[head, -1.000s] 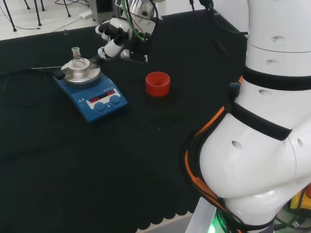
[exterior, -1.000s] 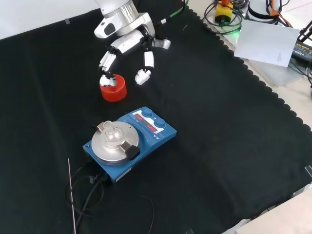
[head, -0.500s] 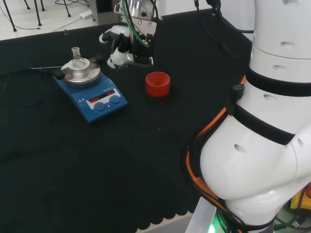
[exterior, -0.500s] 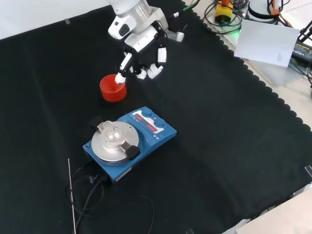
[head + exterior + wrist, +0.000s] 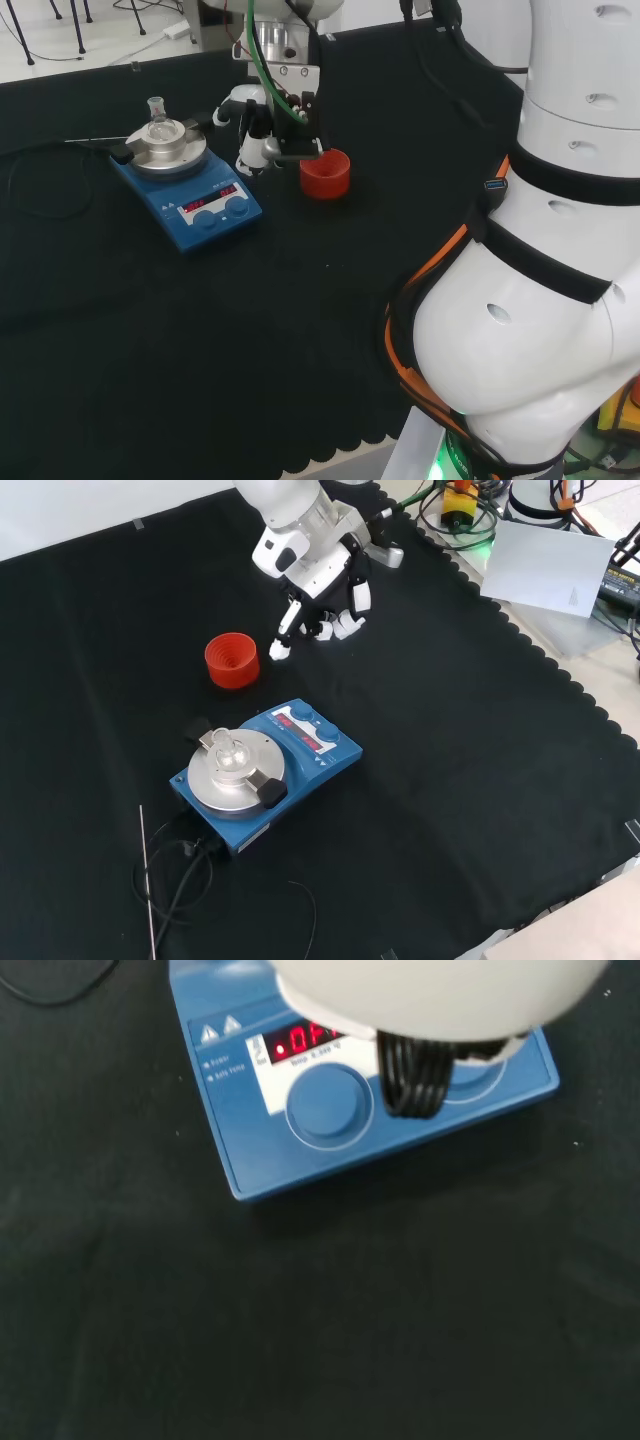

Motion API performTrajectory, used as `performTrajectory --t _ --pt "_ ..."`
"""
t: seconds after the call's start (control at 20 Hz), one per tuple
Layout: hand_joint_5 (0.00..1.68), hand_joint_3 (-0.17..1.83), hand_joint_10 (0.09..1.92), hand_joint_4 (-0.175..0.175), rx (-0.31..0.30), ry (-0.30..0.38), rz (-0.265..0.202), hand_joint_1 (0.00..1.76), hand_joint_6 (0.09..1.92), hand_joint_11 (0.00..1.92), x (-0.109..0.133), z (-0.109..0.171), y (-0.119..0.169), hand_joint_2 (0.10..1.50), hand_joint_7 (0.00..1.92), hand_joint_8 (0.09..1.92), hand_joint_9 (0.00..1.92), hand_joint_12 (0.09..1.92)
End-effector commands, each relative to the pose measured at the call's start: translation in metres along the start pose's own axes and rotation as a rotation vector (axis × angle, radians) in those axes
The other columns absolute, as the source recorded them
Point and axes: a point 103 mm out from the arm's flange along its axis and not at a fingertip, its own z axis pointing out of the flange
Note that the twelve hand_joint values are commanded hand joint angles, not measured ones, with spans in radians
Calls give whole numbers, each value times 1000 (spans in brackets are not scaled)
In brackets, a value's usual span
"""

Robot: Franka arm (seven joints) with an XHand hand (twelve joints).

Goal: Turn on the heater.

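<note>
The blue heater (image 5: pixel 268 767) sits on the black cloth (image 5: pixel 450 780), a small glass flask (image 5: pixel 229 756) standing upright on its round metal plate (image 5: pixel 232 775). Its two knobs (image 5: pixel 314 718) and lit red display (image 5: pixel 305 736) face the hand (image 5: pixel 318 585), which hangs above the cloth beyond the heater's knob end in the front view, clear of the heater. The fingers (image 5: pixel 285 632) are partly curled and point down, closed on nothing. A red ribbed ring (image 5: pixel 232 660) stands just beyond the heater in the front view, to the left of the fingers there; in the head view it lies to the heater's right (image 5: pixel 325 172). In the wrist view the heater's front panel (image 5: pixel 330 1110) shows its display glowing red above one knob. Black cables (image 5: pixel 175 875) trail from the heater's near end in the front view.
</note>
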Motion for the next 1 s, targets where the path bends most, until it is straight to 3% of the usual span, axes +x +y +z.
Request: performTrajectory --t 0.05,0.3,0.4,0.6,0.75,1.0 --pt "298 887 664 -57 23 -69 1 1250 87 1701 8 -1 -7 578 1349 1140 1631 547" --pt "344 822 713 -74 38 -110 6 1243 87 1895 10 1 -9 613 1516 1245 1832 623" --pt "368 821 799 -78 42 -121 7 1254 87 1915 10 2 -9 617 1567 1333 1888 811" --pt "465 867 1223 -78 68 -159 0 1375 87 1920 12 5 -8 653 1713 1555 1919 1235" --pt "488 1037 1411 -72 135 -164 -9 1497 87 1920 12 9 -7 615 1783 1651 1920 1381" --pt "413 1136 1470 -55 255 -209 -18 1549 87 1920 17 18 -3 581 1810 1679 1920 1428"
